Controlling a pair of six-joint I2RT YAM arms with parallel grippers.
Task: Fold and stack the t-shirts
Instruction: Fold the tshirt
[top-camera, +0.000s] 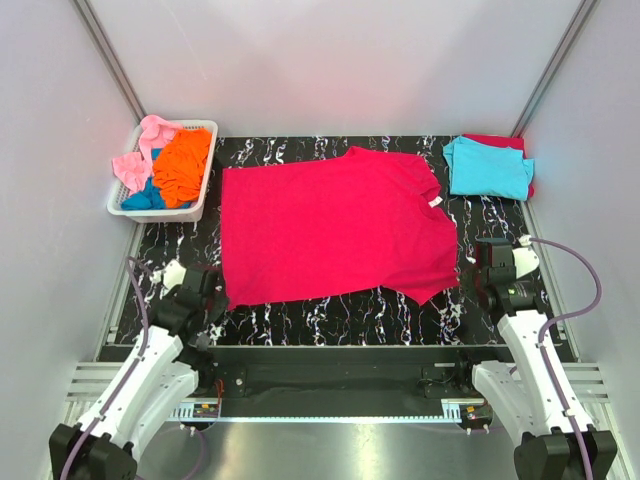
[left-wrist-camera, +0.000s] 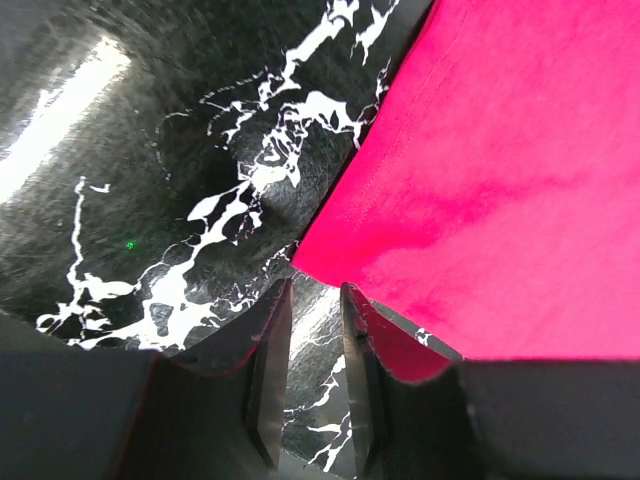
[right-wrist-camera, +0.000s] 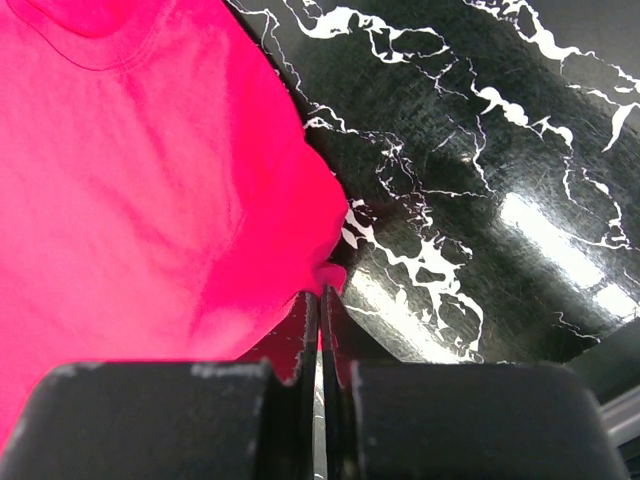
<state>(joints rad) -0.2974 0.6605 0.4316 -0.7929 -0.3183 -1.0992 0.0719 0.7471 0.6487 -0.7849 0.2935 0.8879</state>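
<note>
Mid-frame, the red t-shirt (top-camera: 330, 225) is spread flat on the surface (top-camera: 300, 322), its sleeve tip pinched by the right gripper (right-wrist-camera: 320, 295). The left gripper (left-wrist-camera: 308, 295) is held open, empty. Spreading seems done; a fold is needed next.

- blue t-shirt (top-camera: 143, 197) mostly buried under orange t-shirt (top-camera: 183, 163) in basket (top-camera: 204, 180)
- red cloth (top-camera: 497, 141) under cyan t-shirt (top-camera: 488, 167), only an edge shows
- crimson t-shirt (left-wrist-camera: 500, 180) cut off by both wrist views' edges
</note>
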